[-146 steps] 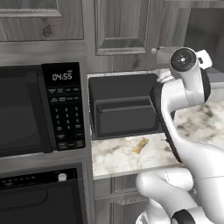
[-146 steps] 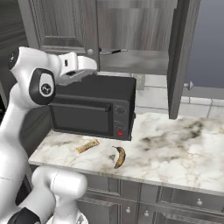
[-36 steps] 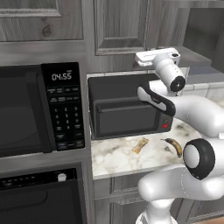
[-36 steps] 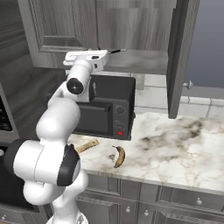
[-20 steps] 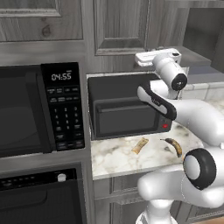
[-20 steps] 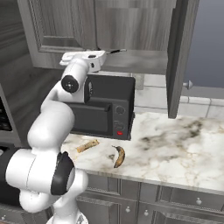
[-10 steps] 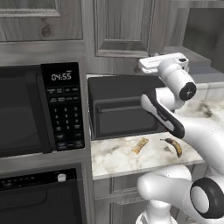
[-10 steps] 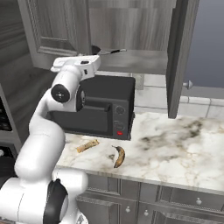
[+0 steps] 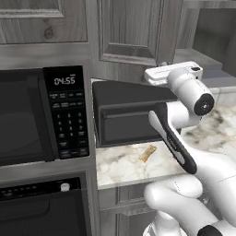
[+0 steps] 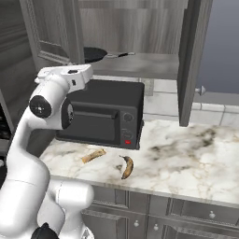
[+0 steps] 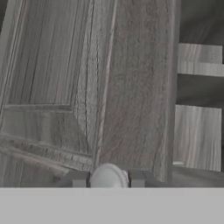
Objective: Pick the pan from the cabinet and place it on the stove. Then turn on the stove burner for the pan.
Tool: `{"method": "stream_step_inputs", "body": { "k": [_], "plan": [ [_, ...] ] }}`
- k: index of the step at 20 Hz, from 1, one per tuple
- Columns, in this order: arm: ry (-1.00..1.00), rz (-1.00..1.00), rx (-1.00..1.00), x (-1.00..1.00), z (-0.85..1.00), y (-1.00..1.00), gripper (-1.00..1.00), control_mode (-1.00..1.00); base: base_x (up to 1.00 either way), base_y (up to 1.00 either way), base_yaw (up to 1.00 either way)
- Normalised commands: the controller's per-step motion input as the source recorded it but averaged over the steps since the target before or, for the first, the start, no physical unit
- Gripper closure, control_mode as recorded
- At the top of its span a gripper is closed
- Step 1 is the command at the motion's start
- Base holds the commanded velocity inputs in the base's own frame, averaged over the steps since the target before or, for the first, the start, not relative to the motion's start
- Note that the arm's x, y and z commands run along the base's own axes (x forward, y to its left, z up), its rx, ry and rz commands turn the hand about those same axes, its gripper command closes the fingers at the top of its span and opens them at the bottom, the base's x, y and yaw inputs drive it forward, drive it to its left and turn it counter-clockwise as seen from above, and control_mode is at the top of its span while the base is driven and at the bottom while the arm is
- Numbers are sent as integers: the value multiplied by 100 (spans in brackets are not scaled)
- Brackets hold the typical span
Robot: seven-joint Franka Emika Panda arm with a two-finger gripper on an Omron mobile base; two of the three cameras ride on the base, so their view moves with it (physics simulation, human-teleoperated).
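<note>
- The pan [image 10: 94,54]: you see it, black and round, lying on the bottom shelf inside the cabinet [image 10: 140,28], its thin handle pointing toward the right of the right base view. Nothing touches it.
- The cabinet: its right door [image 10: 190,60] stands swung out edge-on toward you; the left door [image 11: 87,83], a raised-panel grey wood face, fills most of the hand view.
- The knob [image 11: 107,177]: a small round pale knob on the left door, low in the hand view.
- The gripper [image 11: 107,178]: its two dark finger tips [image 11: 78,178] stand to either side of the knob, set narrow and just beside it; you cannot tell whether they press on it.
- The arm [image 10: 49,105]: it rises in front of the toaster oven [image 10: 105,114] with the hand at the level of the cabinet's lower edge.
- The bench [image 10: 186,154]: marbled top, carrying the toaster oven, a banana [image 10: 126,166] and a pale bread stick [image 10: 93,155] lying apart in front of it.
- The microwave [image 9: 41,115]: built in to the left of the toaster oven in the left base view.
</note>
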Motion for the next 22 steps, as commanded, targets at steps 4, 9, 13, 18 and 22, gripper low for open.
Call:
{"method": "stream_step_inputs", "body": {
  "k": [4,9,13,18,22],
  "plan": [
    [10,0,0,-60,-1,28,-100,-100,0,0,0],
    [1,0,2,-48,-5,6,-100,-100,0,0,0],
    [0,0,7,-48,9,-24,-100,-100,0,0,0],
    [0,6,9,-28,19,-55,-100,-100,0,0,0],
    [5,8,10,-5,7,-66,-100,-100,0,0,0]
  ]
}}
